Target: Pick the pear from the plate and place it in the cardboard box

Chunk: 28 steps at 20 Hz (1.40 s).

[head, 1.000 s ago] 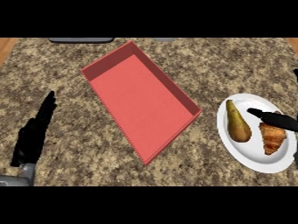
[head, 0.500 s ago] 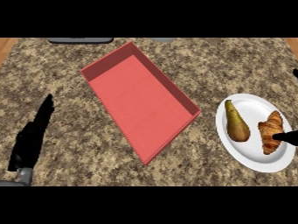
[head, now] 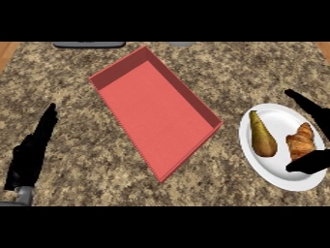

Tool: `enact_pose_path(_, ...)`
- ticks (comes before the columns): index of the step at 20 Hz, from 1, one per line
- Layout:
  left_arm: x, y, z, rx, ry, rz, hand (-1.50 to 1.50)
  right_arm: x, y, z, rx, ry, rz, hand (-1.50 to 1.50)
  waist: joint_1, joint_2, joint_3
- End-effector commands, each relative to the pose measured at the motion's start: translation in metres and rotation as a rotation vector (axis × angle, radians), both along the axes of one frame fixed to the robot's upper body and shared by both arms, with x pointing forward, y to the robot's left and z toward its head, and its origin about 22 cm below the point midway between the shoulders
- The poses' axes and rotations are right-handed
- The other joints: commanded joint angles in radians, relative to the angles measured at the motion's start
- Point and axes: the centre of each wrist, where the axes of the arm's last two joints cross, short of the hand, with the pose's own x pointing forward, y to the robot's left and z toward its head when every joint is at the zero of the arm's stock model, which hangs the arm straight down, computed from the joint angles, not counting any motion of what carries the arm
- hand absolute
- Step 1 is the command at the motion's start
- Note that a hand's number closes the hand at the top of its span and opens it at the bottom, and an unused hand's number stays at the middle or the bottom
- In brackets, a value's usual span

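We see the pear (head: 262, 137) lying on the left half of a white plate (head: 271, 170) near the desk's right edge, narrow end pointing toward the far edge. Just beside it on the same plate lies a croissant (head: 300, 141), whose lower end is covered by the right robot hand (head: 326, 127). That hand reaches in from the right edge, fingers stretched out over the plate's far right rim and thumb spread apart below, over the plate's near side; it holds nothing, and we cannot tell whether it touches the croissant. Its wrist is cut off by the view's edge. Left of the plate sits the red, shallow cardboard box (head: 157, 112), set diagonally on the speckled desk (head: 82, 126). Near the desk's left edge the left robot hand (head: 32, 151) rests, fingers straight and together.
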Motion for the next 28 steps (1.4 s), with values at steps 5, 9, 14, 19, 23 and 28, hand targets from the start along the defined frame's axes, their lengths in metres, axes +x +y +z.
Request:
enact_pose_path(5, -0.009, -0.001, -0.001, 0.011, -0.001, 0.015, 0.00, -0.009, 0.020, -0.022, -0.050, 0.057, -0.063, -1.50, 0.000, 0.001, 0.001)
enact_pose_path(9, -0.018, -0.005, -0.004, -0.001, -0.013, 0.009, 0.00, -0.002, 0.024, -0.027, -0.090, 0.064, -0.079, -1.50, 0.002, 0.001, 0.001)
enact_pose_path(14, -0.008, -0.007, 0.002, 0.010, 0.008, 0.006, 0.00, 0.025, 0.027, -0.031, -0.066, 0.079, -0.108, -1.50, 0.005, 0.002, 0.001)
enact_pose_path(19, -0.017, -0.003, -0.014, 0.015, 0.010, -0.013, 0.00, -0.005, 0.006, -0.049, -0.067, 0.088, -0.089, -1.50, 0.000, 0.001, 0.001)
enact_pose_path(23, 0.000, 0.005, 0.003, -0.010, -0.014, 0.010, 0.00, 0.001, 0.041, -0.063, -0.087, 0.084, -0.099, -1.50, 0.000, 0.002, 0.001)
enact_pose_path(28, -0.004, -0.016, -0.012, -0.003, 0.021, -0.012, 0.00, 0.005, 0.033, -0.060, -0.061, 0.076, -0.105, -1.50, -0.001, 0.002, 0.001)
